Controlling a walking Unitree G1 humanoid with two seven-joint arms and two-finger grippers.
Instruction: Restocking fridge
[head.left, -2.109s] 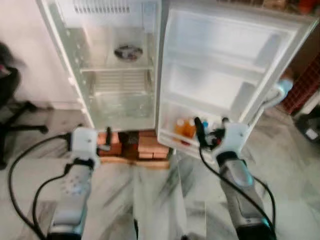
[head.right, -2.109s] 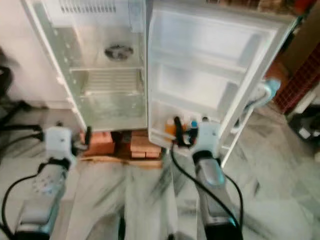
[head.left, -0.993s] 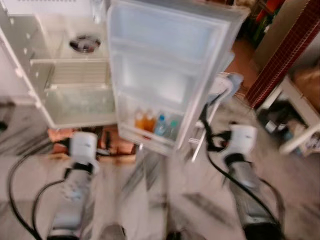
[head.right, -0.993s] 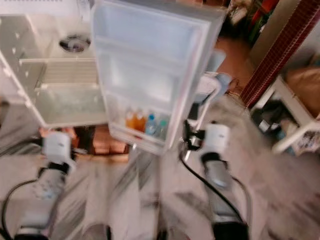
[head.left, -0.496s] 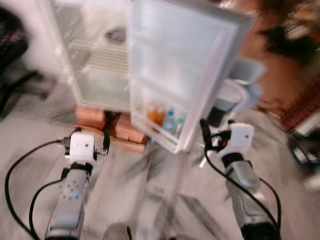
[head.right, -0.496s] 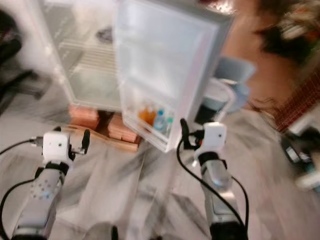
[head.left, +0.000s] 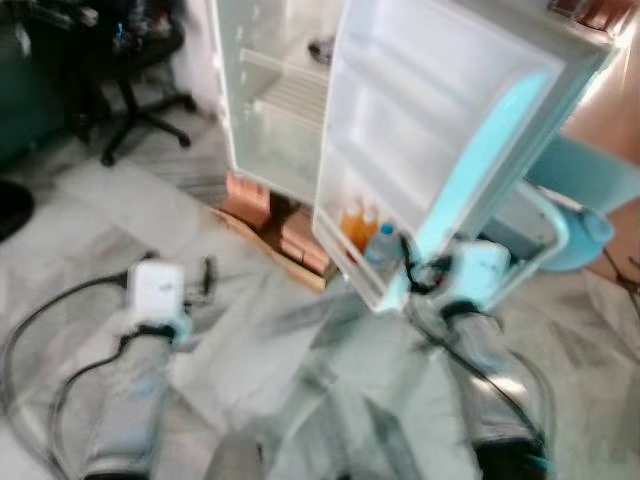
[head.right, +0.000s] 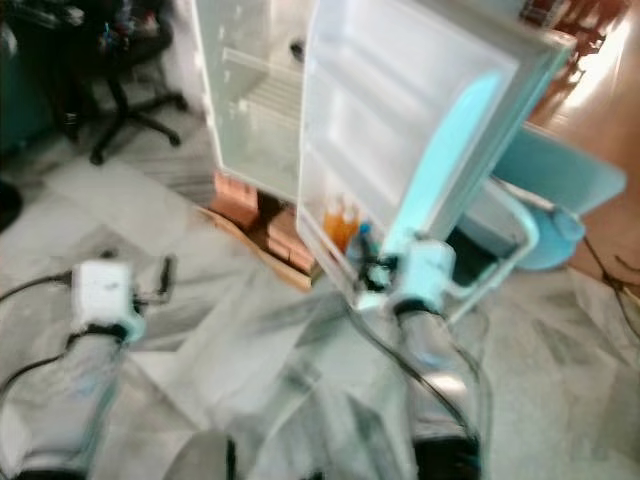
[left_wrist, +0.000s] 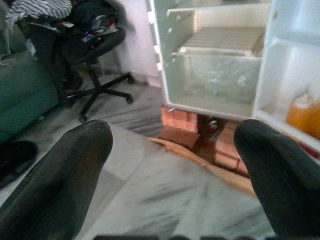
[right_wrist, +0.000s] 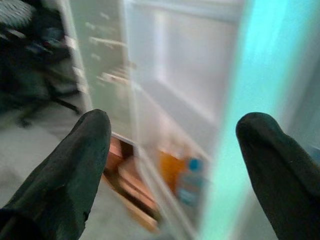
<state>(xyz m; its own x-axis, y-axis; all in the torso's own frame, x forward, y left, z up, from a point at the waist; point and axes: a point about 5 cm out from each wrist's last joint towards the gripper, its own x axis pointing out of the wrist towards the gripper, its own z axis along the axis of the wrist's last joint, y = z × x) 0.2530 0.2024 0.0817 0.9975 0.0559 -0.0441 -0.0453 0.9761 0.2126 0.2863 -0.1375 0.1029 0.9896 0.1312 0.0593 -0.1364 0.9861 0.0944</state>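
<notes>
— Standing by the white open fridge, what was the robot up to w/ its grippers?

— Not much yet. Right gripper was up near the white fridge door, black fingers spread wide apart, nothing between them. Left gripper hung lower over the grey marble floor, fingers also apart, empty.

— And the stock?

— Orange juice bottles & a clear blue-capped water bottle sat in the door's bottom rack, just beside the right gripper, slightly ahead of it. Fridge body itself stood on red bricks; a small dark round dish on an upper shelf, rest of it blurred.

— How'd you say it should go about it?

— My guess: neither gripper carried anything, so it'd first need an item to restock. If reaching to that rack, right arm should go slow, approx. level w/ the bottles, keep clear of the door edge so it doesn't swing. View was smeared, so steady the stance first.

— Anything else around?

— Black swivel office chair well off to the left.
</notes>
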